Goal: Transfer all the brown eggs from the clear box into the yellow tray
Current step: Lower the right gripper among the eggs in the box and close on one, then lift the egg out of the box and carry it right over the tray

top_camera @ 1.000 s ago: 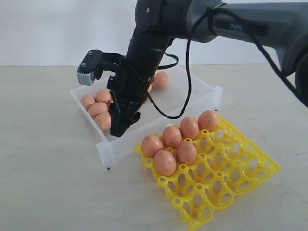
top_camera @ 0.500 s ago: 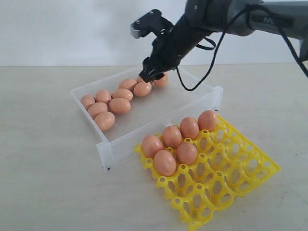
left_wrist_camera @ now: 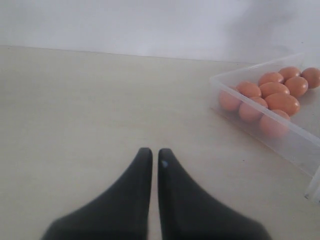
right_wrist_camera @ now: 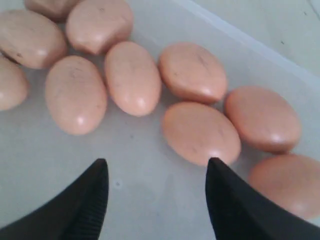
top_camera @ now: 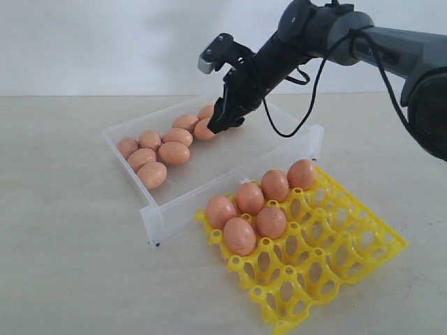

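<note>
— Where are the brown eggs (top_camera: 174,153)?
— In two lots. In the exterior view, at least eight lie loose on the floor of the clear box (top_camera: 241,159). They are bunched from its 9 o'clock end along the far wall toward 12 o'clock, and several touch one another. The arm hides part of the bunch, so I cannot give a full count. The half of the box toward 3 o'clock is bare floor.
— And the yellow tray (top_camera: 349,237)?
— It sits at 5 o'clock from the box, one corner just beside the box's near wall; I cannot tell whether they touch. Six eggs stand in its cups. Four are in a row along the edge nearest the box, and two are in the next row, at the end toward 8 o'clock.
— The right gripper (top_camera: 218,125)?
— It is low over the box's 12 o'clock side, its tips close above the eggs there. Its wrist view shows the jaws standing wide, with box floor between them and an egg just past one fingertip. It grips nothing.
— The left gripper (left_wrist_camera: 154,152)?
— It shows only in its own wrist view. The fingers are drawn together to a thin slit over bare table (left_wrist_camera: 75,100), with the box off to one side.
</note>
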